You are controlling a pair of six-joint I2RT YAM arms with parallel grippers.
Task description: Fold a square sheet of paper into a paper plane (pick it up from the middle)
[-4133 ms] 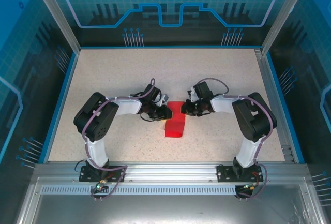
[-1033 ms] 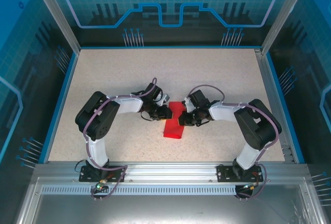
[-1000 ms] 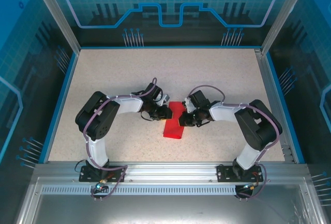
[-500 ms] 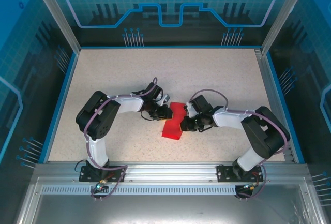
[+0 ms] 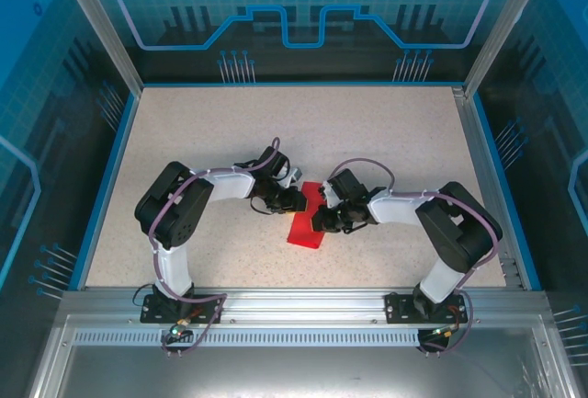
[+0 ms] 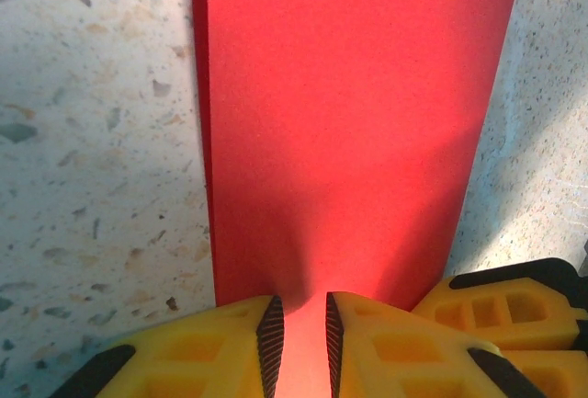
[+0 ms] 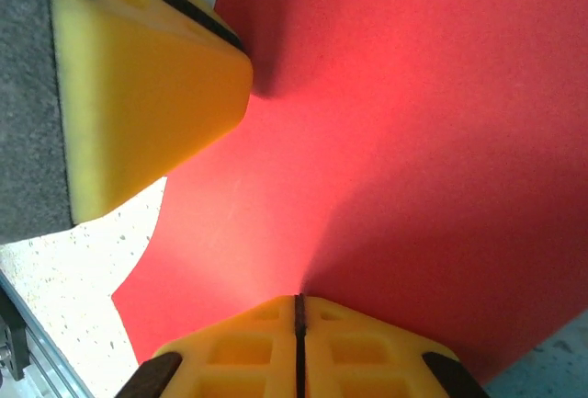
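The square sheet of paper (image 5: 306,229) is a bright red folded strip on the speckled table (image 5: 211,131), between the two arms. My left gripper (image 5: 293,199) sits at its far left edge. In the left wrist view the paper (image 6: 349,95) lies flat under the left gripper (image 6: 299,311), whose jaws stand narrowly apart on it. My right gripper (image 5: 322,219) is at the strip's right edge. In the right wrist view its jaws (image 7: 297,299) are shut on the paper (image 7: 413,95), where a crease runs in. The left gripper's finger (image 7: 147,95) rests on the paper's far side.
Blue-edged transparent walls (image 5: 110,141) enclose the table on three sides. An aluminium rail (image 5: 294,301) carries both arm bases along the near edge. Bare tabletop lies beyond the paper and to either side of the arms.
My right gripper has shifted a little nearer and leftward along the paper, and the strip's near end has skewed slightly left. The left gripper has stayed put.
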